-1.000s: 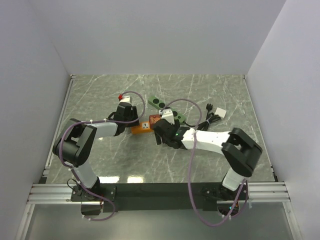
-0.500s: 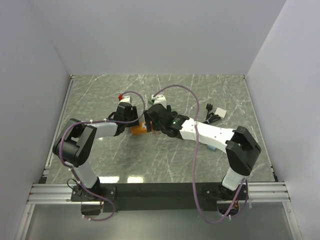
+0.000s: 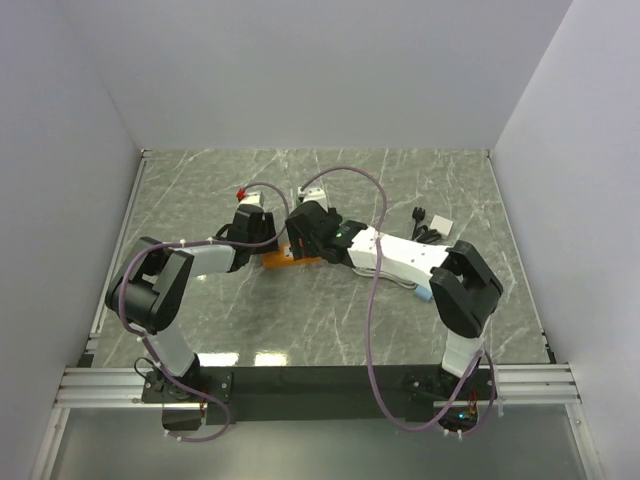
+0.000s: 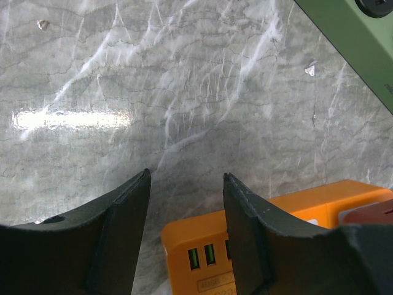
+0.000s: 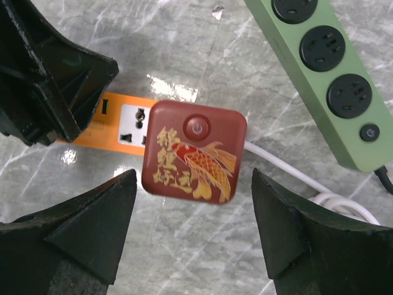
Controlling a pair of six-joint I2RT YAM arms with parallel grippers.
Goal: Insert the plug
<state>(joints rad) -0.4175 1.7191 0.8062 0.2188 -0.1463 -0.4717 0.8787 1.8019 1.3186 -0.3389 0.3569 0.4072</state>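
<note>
The plug [image 5: 195,150] is a square dark-red block that sits on the top face of the orange strip [image 5: 123,120], just beside a white socket face with open holes. Whether its pins are fully in cannot be told. Its top carries a gold koi and four gold Chinese characters, with a power symbol on a round button above them. A white cable [image 5: 288,175] runs from its right side across the grey marble tabletop [image 4: 184,74].

The right hand [image 5: 193,174] hangs over the plug, closing, with a finger on either side and tabletop showing in both gaps.

The left hand [image 4: 186,178] is at the strip's other end, released. One finger lies over the strip's end and the other stands clear of it. That end face shows two green USB ports and a line of small print, too blurred to read.

A green strip [image 5: 319,74] lies near, at an angle. It shows three black round sockets and a small round button, with no writing that can be made out
</note>
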